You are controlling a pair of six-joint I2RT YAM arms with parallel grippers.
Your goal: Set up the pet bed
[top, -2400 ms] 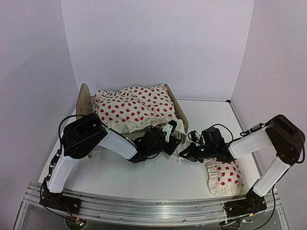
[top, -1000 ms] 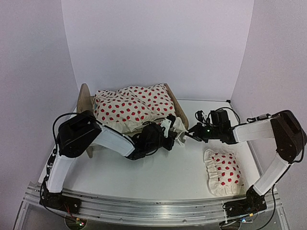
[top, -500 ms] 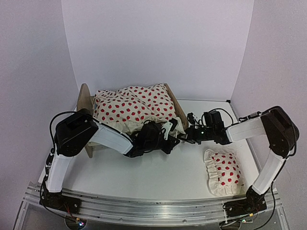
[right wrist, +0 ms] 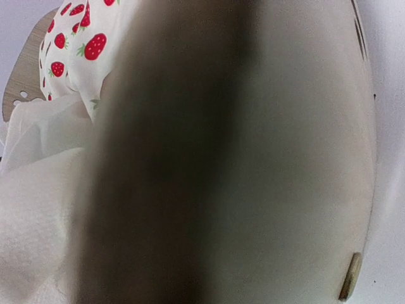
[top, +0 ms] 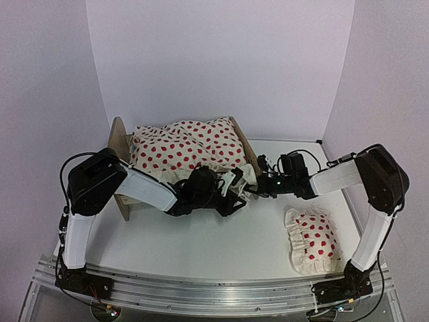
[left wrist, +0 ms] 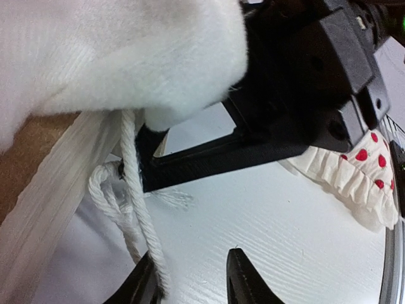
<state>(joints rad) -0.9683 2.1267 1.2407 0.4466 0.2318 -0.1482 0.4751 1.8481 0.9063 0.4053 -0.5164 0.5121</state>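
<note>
The pet bed (top: 119,142), light plywood, stands at the back left, with its footboard (top: 249,153) on the right. A cream red-spotted blanket (top: 184,149) covers it and hides the mattress. My left gripper (top: 234,196) is low at the bed's near right corner. In the left wrist view it (left wrist: 193,266) is open over the white table, with a white cord (left wrist: 136,209) against its left finger. My right gripper (top: 258,188) is at the same corner, just right of the blanket's hanging edge. Its black body (left wrist: 297,95) reaches under the white cloth. The right wrist view is blocked by a blurred surface, so its fingers are hidden.
A red-spotted ruffled pillow (top: 314,241) lies on the table at the front right, and its frill shows in the left wrist view (left wrist: 354,177). White walls close the back and sides. The blanket (right wrist: 76,31) and headboard (right wrist: 25,82) show in the right wrist view.
My right gripper has moved from left of the pillow up and away from the front to the bed's footboard corner. My left gripper has drawn slightly left along the bed's near side.
</note>
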